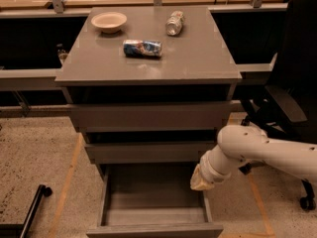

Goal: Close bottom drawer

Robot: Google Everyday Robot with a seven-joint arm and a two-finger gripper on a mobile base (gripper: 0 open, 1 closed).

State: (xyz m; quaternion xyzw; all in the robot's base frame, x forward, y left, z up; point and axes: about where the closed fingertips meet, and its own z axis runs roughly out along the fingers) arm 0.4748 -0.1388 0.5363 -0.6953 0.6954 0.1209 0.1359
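Note:
The bottom drawer [154,229] of the grey cabinet stands pulled far out toward me, its grey box interior [153,192] open to view and its plain front at the lower edge of the view. The middle drawer front [148,151] and the top drawer front [148,115] sit above it. My white arm [267,150] reaches in from the right. My gripper [200,178] hangs at the arm's end, just over the right wall of the open drawer, near its back corner.
On the cabinet top [198,58] lie a cream bowl [109,21], a blue can on its side [142,48] and a silver can on its side [174,23]. A black office chair [290,83] stands at the right. A black bar [32,209] lies on the floor at the lower left.

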